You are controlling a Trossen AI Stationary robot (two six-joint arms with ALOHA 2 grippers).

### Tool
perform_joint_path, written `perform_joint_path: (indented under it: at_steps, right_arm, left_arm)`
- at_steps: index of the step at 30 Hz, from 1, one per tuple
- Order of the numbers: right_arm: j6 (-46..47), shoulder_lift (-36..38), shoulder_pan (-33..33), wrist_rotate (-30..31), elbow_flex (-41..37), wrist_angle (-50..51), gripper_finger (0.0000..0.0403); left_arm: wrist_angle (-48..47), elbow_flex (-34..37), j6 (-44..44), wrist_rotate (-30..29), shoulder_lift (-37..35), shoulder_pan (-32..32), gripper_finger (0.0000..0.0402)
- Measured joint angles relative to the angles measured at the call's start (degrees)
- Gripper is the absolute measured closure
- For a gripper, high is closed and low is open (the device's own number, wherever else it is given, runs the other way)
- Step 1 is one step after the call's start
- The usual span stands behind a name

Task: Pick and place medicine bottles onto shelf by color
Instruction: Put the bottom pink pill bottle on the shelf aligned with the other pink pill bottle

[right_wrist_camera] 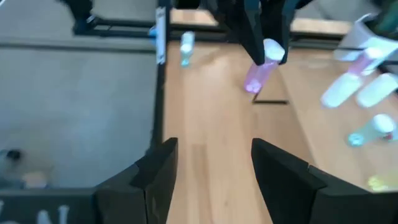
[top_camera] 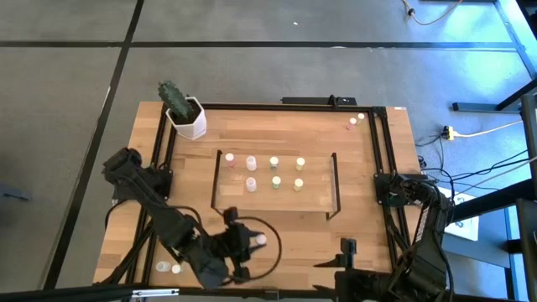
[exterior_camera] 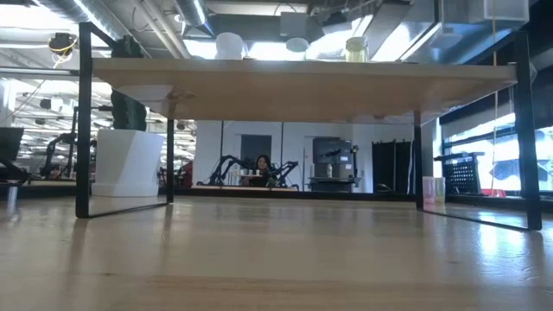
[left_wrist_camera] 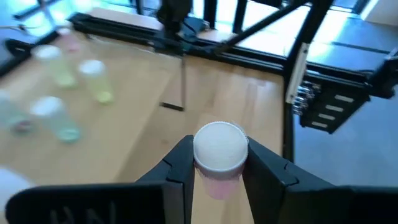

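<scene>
Now | left tool [left_wrist_camera: 219, 163] pinches pink bottle [left_wrist_camera: 219, 155] by its cap, lower middle of high view | keep it upright, set by pink ones on shelf [top_camera: 319, 197] | right tool [right_wrist_camera: 211, 165] open, empty.

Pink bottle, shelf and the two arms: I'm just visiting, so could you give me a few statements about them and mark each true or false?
1. The left end effector grips a pink bottle with a white cap. True.
2. The right end effector holds a yellow bottle. False: it is open and empty.
3. The shelf already carries several bottles. True.
4. The cactus pot stands on the shelf. False: it stands on the table's far left corner, off the shelf.
5. The held bottle lies flat on the table. False: it is lifted, clamped between the fingers.
</scene>
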State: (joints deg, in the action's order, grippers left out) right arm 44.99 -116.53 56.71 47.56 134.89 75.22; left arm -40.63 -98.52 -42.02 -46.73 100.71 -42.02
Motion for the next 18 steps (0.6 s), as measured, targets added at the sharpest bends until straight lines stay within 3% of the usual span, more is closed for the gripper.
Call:
perform_joint_path:
  at_steps: [8, 18]
  right_arm:
    - [-0.11, 0.00, -3.58, 2.33, 0.00, 0.00, 0.0196]
    - [-0.52, 0.00, -6.86, 1.87, 0.00, 0.02, 0.0196]
  left_arm:
    - [-14.73, -0.02, -10.98, -5.37, -6.08, 1.83, 0.0309]
    - [-38.85, -0.02, -32.70, -8.17, -6.41, 5.75, 0.0309]
